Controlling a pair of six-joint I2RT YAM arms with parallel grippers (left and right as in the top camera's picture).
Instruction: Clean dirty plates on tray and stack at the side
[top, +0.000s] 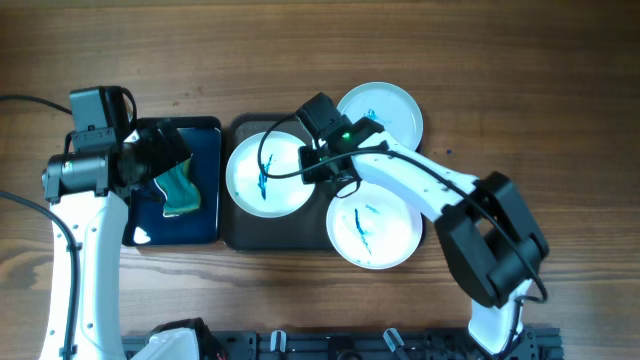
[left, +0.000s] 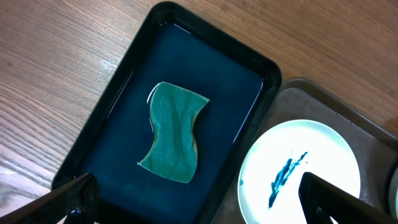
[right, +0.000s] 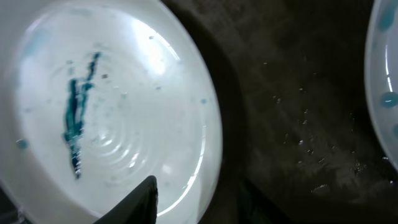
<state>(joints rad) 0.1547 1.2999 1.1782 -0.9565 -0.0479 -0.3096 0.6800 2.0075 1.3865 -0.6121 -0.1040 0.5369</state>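
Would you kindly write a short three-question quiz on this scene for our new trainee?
1. True or false: the green sponge lies in the small black tray.
2. The right gripper straddles the rim of: A the left white plate; B the sponge; C the small black tray.
3. Fill in: the left gripper hangs above the sponge with jaws ____.
Key: 1 true; 2 A; 3 open.

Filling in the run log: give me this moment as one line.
left tool: open over sponge | right tool: closing astride left plate rim | other two plates: streaked, unstacked
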